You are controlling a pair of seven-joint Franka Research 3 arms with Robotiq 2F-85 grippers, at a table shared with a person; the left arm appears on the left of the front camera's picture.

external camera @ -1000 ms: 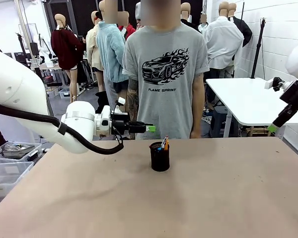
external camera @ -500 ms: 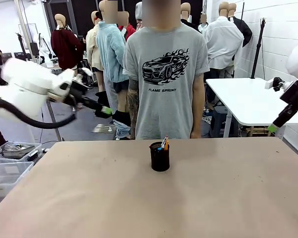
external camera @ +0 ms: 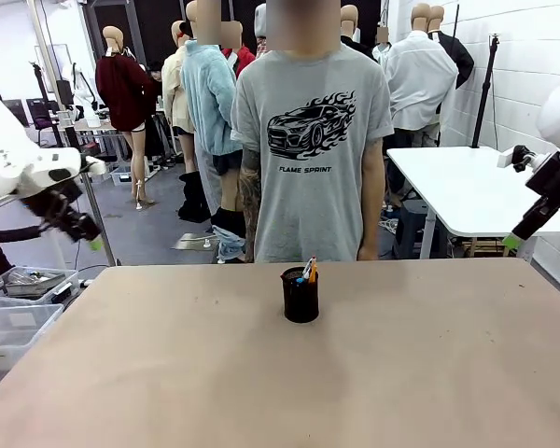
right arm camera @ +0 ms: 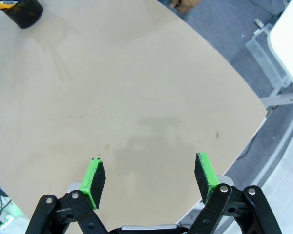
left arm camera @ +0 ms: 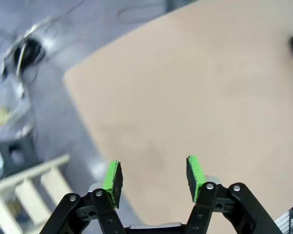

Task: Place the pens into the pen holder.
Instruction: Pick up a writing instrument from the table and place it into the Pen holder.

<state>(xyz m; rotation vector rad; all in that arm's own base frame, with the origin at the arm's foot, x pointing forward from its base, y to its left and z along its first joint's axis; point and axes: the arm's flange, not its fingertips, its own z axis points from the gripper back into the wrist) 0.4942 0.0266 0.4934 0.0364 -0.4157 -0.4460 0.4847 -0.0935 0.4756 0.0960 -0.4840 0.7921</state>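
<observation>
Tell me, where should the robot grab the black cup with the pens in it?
Probably around the pen holder's round mesh wall, low down, coming in from the side. It stands upright and the pens poke out of its top, so a pincer dropping from above would likely bump them. Its narrow body looks easy for open fingers to straddle.

White brick wall (external camera: 532, 56) behind white side table (external camera: 457, 187).

Person in grey car-print T-shirt (external camera: 310, 140) behind brown table (external camera: 401, 373)
</observation>
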